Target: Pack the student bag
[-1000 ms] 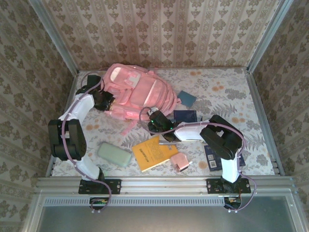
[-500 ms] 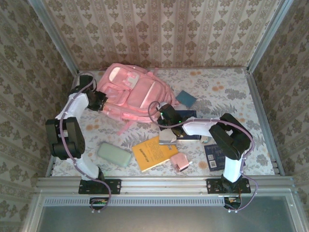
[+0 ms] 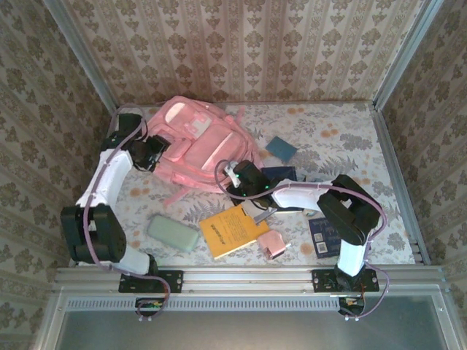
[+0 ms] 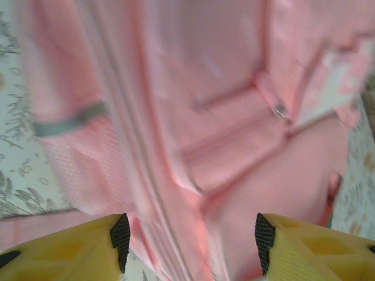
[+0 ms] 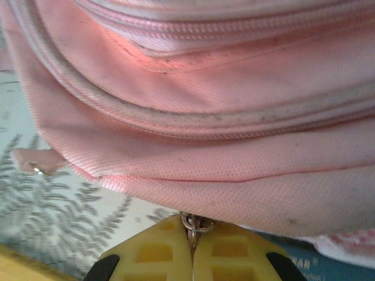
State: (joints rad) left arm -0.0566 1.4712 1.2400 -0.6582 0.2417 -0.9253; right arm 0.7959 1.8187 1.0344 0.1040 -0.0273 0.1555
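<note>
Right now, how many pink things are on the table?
2. The large soft pink fabric backpack lies at the far left; a small pink box sits near the front edge, beside the yellow book. The arms may hide others.

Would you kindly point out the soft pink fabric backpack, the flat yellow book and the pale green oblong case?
soft pink fabric backpack point(image 3: 204, 142), top view, front panel.
flat yellow book point(image 3: 230, 232), top view, cover centre.
pale green oblong case point(image 3: 173, 233), top view, upper face.
</note>
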